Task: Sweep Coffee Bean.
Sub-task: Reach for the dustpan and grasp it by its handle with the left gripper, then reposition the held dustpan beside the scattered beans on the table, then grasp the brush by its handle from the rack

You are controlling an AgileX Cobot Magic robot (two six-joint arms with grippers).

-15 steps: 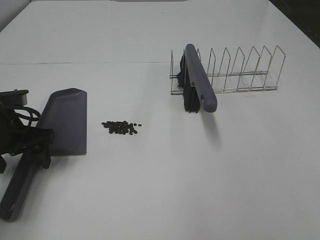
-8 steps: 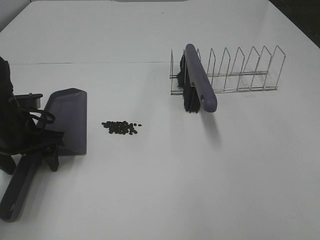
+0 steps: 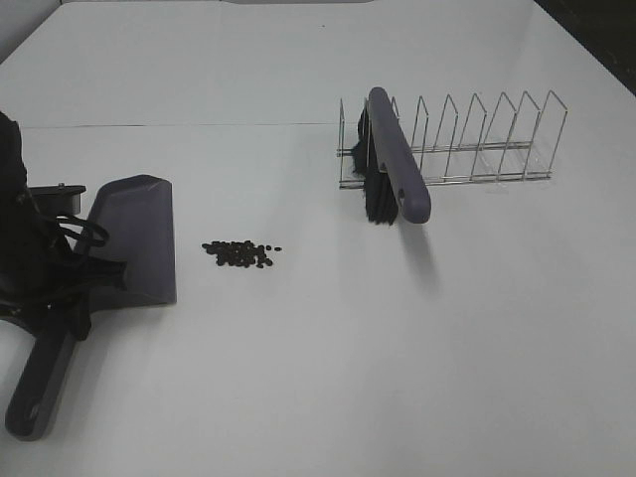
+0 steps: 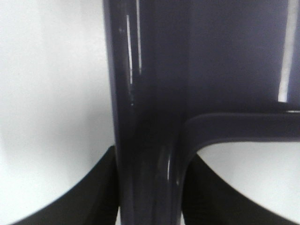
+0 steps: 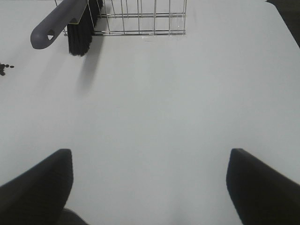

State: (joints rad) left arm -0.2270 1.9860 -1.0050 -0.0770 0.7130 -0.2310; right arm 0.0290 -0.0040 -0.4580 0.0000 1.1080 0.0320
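Big white table [image 3: 397,348]. The rack [image 3: 467,179] toward the far right edge holds only the brush [image 3: 396,164] (other slots bare), so a crooked pull could drag the rack along. The dustpan [image 3: 134,243] lies by the left edge with nothing in it, its handle pinched by the left gripper [image 4: 150,197] — lift the lip and beans slide under. The right gripper [image 5: 149,157] is spread wide, holding nothing. The beans [image 3: 238,253] sit beside the lip, nearer the left edge — a hard stroke scatters them.

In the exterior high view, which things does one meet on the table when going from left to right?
dustpan → coffee beans → brush
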